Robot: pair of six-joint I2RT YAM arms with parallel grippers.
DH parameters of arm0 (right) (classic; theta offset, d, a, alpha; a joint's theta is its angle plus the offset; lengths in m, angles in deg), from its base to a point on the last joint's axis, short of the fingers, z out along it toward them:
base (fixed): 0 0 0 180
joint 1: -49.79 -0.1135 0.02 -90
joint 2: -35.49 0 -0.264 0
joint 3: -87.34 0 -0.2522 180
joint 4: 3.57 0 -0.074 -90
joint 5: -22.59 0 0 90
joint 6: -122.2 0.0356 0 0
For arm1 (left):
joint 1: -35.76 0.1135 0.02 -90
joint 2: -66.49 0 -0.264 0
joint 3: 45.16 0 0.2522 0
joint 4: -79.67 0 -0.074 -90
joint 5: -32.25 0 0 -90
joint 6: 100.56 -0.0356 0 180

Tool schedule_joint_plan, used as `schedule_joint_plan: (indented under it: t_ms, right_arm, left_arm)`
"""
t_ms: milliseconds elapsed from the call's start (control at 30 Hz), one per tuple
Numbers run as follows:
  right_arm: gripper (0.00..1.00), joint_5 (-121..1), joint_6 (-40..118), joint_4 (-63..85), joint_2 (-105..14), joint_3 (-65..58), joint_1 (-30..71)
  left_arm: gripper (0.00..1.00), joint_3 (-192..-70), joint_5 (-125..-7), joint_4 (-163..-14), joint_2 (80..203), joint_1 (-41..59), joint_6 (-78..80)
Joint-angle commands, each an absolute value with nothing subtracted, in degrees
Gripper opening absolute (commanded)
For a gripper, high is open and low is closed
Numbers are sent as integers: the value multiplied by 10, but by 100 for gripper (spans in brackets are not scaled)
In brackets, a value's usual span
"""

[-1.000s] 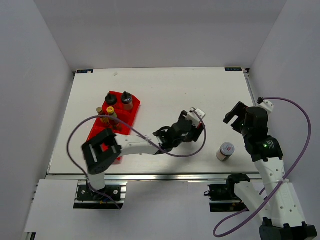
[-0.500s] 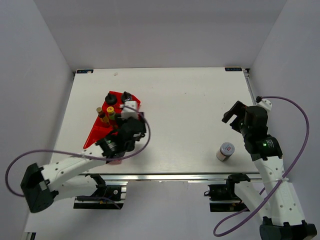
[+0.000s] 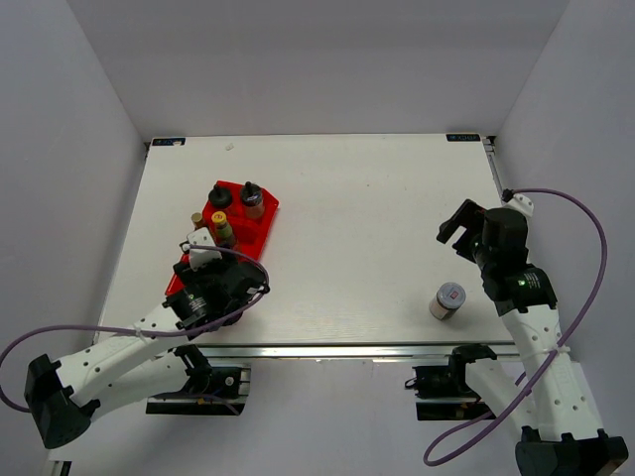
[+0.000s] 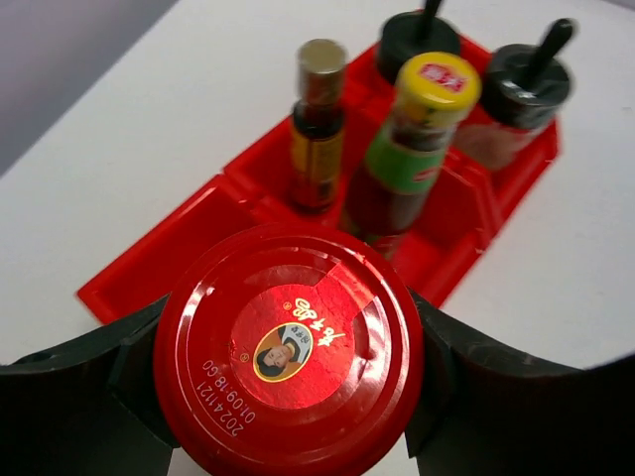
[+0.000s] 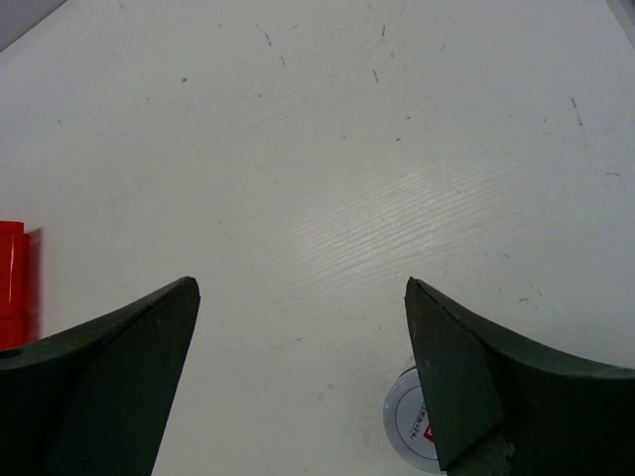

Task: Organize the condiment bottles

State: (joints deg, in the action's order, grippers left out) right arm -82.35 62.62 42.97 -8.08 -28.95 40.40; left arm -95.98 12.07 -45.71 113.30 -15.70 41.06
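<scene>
My left gripper (image 3: pixel 205 268) is shut on a red-lidded jar (image 4: pixel 288 352) and holds it over the near end of the red tray (image 4: pixel 159 260). In the tray stand a brownish-capped bottle (image 4: pixel 317 129), a yellow-capped bottle with a green label (image 4: pixel 419 134) and two black-capped bottles (image 4: pixel 417 40) (image 4: pixel 521 84); from above they show at the tray's far end (image 3: pixel 234 206). My right gripper (image 3: pixel 457 226) is open and empty above the bare table. A white-capped jar (image 3: pixel 448 297) stands near it, and it also shows in the right wrist view (image 5: pixel 407 433), just by the right finger.
The red tray (image 3: pixel 260 226) lies slanted at the left of the white table. Its edge shows at the far left of the right wrist view (image 5: pixel 12 278). Grey walls enclose the table on three sides.
My left arm has swung from the table's middle to the left with the red-lidded jar, ending at the tray's near end. The right arm has barely moved.
</scene>
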Motion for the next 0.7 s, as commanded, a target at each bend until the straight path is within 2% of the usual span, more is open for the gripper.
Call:
schedule_joint_plan:
  t_ms: [0, 200, 533, 667]
  right_arm:
    - [89, -809, 612, 404, -80, -292, 406]
    - [89, -822, 612, 405, -78, -295, 406]
    - [89, -809, 609, 400, -81, -297, 405]
    - [89, -810, 609, 397, -82, -300, 405]
  left_arm:
    - [49, -1008, 239, -324, 1143, -147, 611]
    - [51, -997, 278, -332, 1161, -124, 645]
    - [54, -1009, 284, -388, 1284, -75, 647]
    - [54, -993, 263, -431, 1301, -14, 646]
